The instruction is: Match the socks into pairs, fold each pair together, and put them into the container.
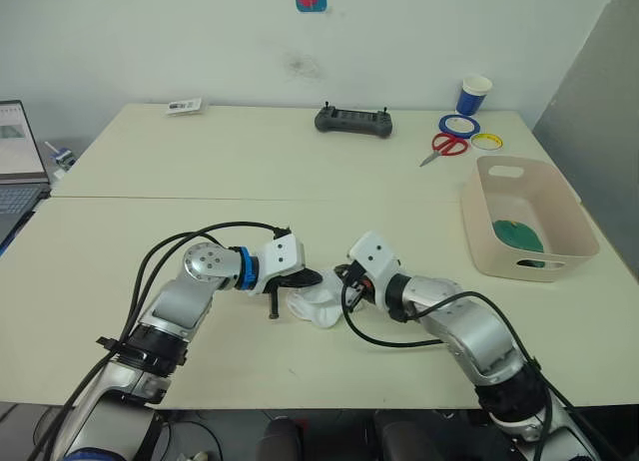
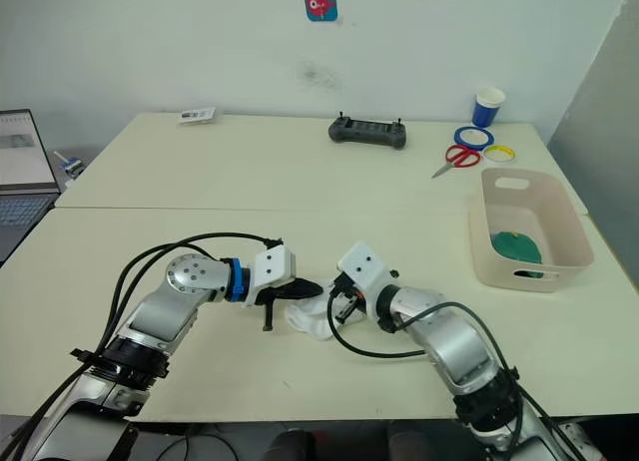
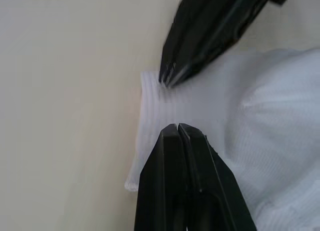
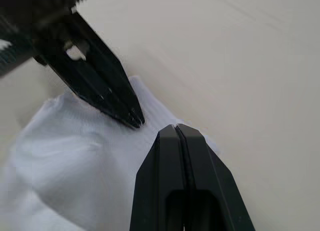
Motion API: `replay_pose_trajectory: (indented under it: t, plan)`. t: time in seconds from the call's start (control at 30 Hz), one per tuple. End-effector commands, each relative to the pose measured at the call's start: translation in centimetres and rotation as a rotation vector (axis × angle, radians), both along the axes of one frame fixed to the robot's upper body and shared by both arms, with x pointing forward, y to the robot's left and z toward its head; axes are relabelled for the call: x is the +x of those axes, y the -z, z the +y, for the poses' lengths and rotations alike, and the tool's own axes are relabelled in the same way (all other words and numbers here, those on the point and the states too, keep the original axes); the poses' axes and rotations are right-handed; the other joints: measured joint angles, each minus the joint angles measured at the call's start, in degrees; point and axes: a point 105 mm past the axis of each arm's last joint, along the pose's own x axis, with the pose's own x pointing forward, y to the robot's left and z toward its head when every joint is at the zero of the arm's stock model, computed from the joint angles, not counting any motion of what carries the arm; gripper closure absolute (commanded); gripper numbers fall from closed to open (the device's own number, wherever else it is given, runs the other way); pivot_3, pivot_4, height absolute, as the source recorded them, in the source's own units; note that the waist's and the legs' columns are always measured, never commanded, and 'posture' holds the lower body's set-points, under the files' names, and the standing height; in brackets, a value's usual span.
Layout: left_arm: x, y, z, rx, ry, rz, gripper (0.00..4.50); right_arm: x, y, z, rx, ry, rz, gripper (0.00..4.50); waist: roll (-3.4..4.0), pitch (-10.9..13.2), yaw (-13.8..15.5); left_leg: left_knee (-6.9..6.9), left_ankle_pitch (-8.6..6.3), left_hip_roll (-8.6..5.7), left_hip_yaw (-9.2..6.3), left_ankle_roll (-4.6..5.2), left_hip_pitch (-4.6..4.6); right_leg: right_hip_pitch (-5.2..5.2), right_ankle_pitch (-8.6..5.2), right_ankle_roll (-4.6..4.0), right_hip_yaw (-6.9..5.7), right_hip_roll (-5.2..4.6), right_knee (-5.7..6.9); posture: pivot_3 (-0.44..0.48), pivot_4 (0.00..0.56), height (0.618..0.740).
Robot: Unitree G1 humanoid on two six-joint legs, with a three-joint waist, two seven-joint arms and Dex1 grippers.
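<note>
The left gripper [image 3: 177, 127] and right gripper [image 4: 177, 127] meet tip to tip over the bunched white socks [image 1: 318, 306], each with its 2 fingers pressed together on the cloth's ribbed edge. Off beyond the right gripper sits the container [image 1: 575, 222] holding a dark green sock [image 1: 519, 234]. Farther back lie scissors [image 1: 445, 146], 2 tape rings [image 1: 471, 132], a paper cup [image 1: 474, 94] and a black controller [image 1: 353, 121]
</note>
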Motion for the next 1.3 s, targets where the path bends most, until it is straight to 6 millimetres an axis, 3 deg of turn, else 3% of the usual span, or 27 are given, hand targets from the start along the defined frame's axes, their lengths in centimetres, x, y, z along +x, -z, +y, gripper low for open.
replay_pose_trajectory:
  t: [0.03,0.17,0.33,0.47,0.57,0.77,0.97,1.17,1.3]
  plan:
    - [0.0,0.8,0.3,0.045,-0.002,0.001,4.50,-1.8,-0.6,0.6,0.051,-0.098,0.013,4.47,0.00,0.0,0.0,0.00,0.00,0.00,0.00,0.00,0.02,0.01,0.00,0.00,0.00,0.00,0.00,0.000,0.150,0.740]
    - [0.2,0.9,0.6,0.047,-0.028,0.022,4.50,-2.7,0.5,1.2,0.111,-0.156,0.105,4.47,0.00,0.0,-0.1,0.02,0.00,0.00,0.02,0.00,0.03,0.03,0.00,0.00,0.02,0.00,0.01,0.000,0.150,0.740]
    - [-0.3,-1.2,-0.3,-0.030,0.023,0.033,4.50,-3.5,2.2,1.6,0.068,-0.243,0.171,4.47,0.00,0.0,-0.1,0.03,0.00,0.00,0.01,0.00,0.05,0.04,0.01,0.00,-0.01,0.01,0.04,0.000,0.150,0.740]
    - [-3.1,-2.8,-0.3,-0.010,0.179,0.105,4.50,-3.3,1.6,1.5,0.039,-0.259,0.112,4.47,-0.10,0.1,-0.2,0.02,0.00,0.00,0.02,0.00,0.01,0.02,0.00,0.00,0.01,0.00,0.00,0.000,0.150,0.740]
    - [-3.0,-3.3,-0.4,0.021,0.203,0.063,4.50,-3.1,0.4,1.0,0.031,-0.251,0.054,4.47,-0.08,0.1,-0.1,0.00,0.00,0.00,0.01,0.00,0.03,0.01,-0.01,-0.01,-0.01,0.00,0.00,0.000,0.150,0.740]
    - [-1.1,-1.3,-1.0,0.088,0.164,-0.044,4.50,-1.7,-1.2,-0.6,0.034,-0.164,-0.003,4.47,-0.09,0.1,0.1,0.07,0.00,-0.03,0.02,0.00,0.04,0.06,0.00,0.01,0.01,-0.01,0.01,0.000,0.150,0.740]
    - [-0.7,0.7,0.5,0.174,0.146,-0.037,4.50,-0.2,1.2,-0.4,-0.021,-0.090,0.012,4.47,-0.09,0.1,0.0,0.02,0.00,0.00,0.02,0.00,0.03,0.02,0.00,-0.01,0.00,0.01,0.01,0.000,0.150,0.740]
    - [-0.8,1.2,1.9,0.205,0.129,-0.022,4.50,-1.0,3.9,-1.3,-0.110,-0.089,0.069,4.47,-0.09,0.1,-0.1,0.04,0.00,0.00,0.03,0.00,0.04,0.03,0.00,-0.01,0.02,0.01,0.02,0.000,0.150,0.740]
    - [-1.0,1.3,3.0,0.209,0.133,-0.021,4.50,-1.3,4.5,-2.6,-0.174,-0.085,0.049,4.47,-0.10,0.1,-0.1,0.04,0.00,0.00,0.04,0.00,0.12,0.10,0.00,-0.01,0.03,0.00,0.03,0.000,0.150,0.740]
